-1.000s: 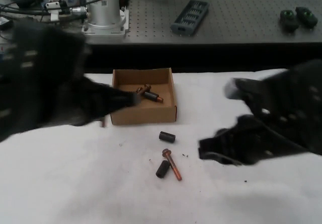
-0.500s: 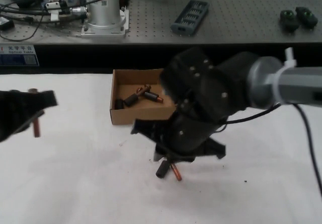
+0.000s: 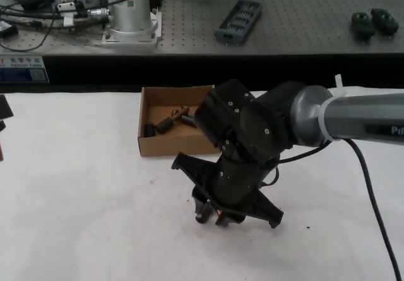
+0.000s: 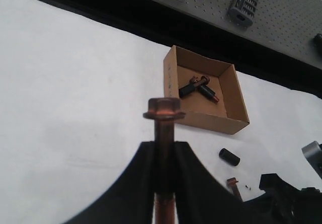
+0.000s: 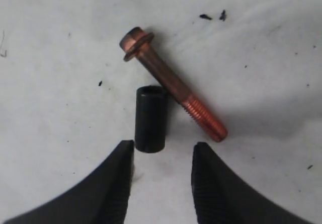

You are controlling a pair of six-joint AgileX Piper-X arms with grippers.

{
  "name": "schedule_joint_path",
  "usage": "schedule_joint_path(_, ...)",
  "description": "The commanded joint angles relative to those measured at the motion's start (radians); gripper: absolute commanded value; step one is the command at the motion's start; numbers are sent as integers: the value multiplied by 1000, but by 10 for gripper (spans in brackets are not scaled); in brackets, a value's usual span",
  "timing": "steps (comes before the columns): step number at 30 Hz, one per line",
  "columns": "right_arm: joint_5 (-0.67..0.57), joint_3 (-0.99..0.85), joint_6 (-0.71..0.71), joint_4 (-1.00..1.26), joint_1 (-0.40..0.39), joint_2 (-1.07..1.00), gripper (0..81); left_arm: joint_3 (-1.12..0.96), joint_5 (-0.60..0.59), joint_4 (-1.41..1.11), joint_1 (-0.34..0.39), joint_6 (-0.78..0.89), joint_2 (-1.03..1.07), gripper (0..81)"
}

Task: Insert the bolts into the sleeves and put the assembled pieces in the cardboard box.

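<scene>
The right gripper (image 5: 163, 158) is spread wide and nothing is gripped. A sleeve (image 5: 151, 118) is laid on its side just ahead of the fingertips, with one end reaching into the gap between them. A loose bolt (image 5: 171, 95) is laid slantwise against the sleeve's side, touching it. Both are rested on the white cloth (image 3: 95, 218), where a few dark specks are scattered.

In the high view the right arm is bent down over these two parts, and the box (image 3: 180, 145) is found near, at 11 o'clock from the gripper. Assembled pieces (image 4: 198, 87) are laid together on the box floor. A second sleeve (image 4: 229, 157) is laid on the cloth between the box and the right gripper.

The left gripper (image 4: 163, 151) is clamped on a held bolt (image 4: 163, 110), which is kept upright: its shank is pinched between the fingers and its head is raised clear above them. In the high view this gripper is placed at the 9 o'clock edge, well apart from the box.
</scene>
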State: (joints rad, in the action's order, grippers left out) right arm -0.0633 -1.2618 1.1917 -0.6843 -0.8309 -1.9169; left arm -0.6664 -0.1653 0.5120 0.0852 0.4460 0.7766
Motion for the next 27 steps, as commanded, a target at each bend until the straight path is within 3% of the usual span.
schedule_joint_path(1,4,-12,41,21,8,-24,302,-7,5,-14,-3,-11,-11,6)
schedule_joint_path(9,-29,-37,79,89,8,-60,299,-7,5,-17,-3,-26,-11,6)
schedule_joint_path(17,-18,-76,50,106,23,-76,179,-7,3,-13,-3,-58,-11,6)
schedule_joint_path(27,-21,-76,23,61,26,-91,175,-7,3,-13,-3,-57,-11,6)
